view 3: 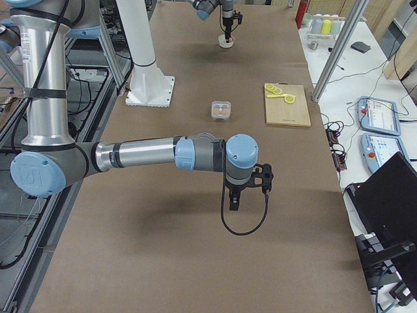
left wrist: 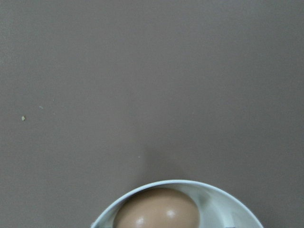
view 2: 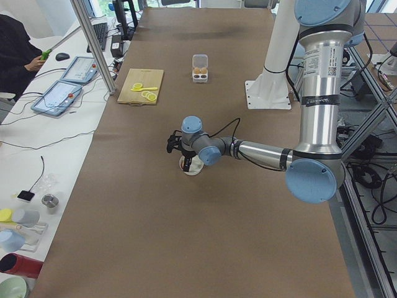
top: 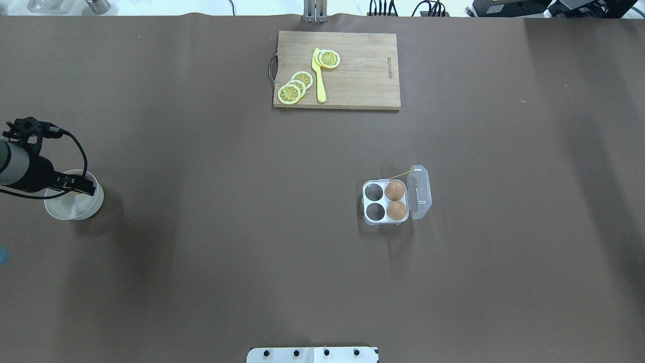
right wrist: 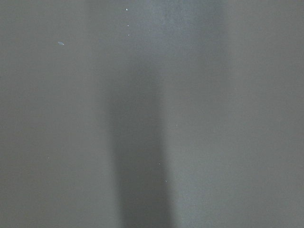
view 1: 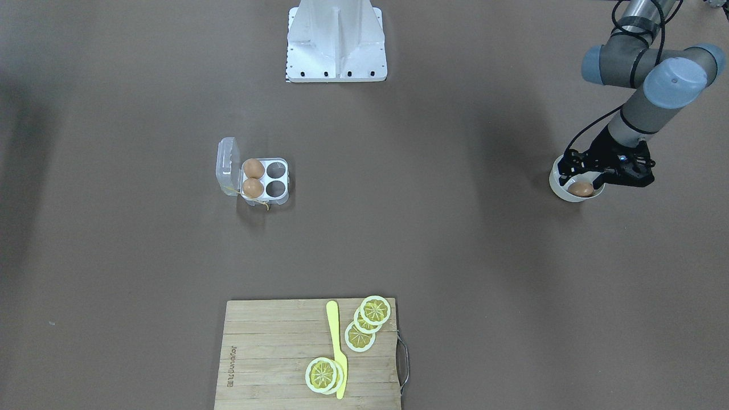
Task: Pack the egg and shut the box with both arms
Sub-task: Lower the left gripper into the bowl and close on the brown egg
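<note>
Two grippers, unevenly seen: the black right gripper shows only in the right-side view, above the bare brown table, and it is empty, though whether it is open or closed cannot be told. The small clear plastic four-cell carton sits mid-table, lid open, with two brown eggs in the cells nearest the hinge. Well apart, the black left gripper dips into the round white bowl. The smooth light-brown oval egg lies there just beneath its fingers; they are open and do not clasp it.

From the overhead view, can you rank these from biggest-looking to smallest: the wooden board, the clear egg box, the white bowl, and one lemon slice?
1. Wooden board.
2. Egg box, lid open, and white bowl: nearly alike, the bowl partly hidden by the robot's arm, so unranked.
3. Lemon slice.
</note>
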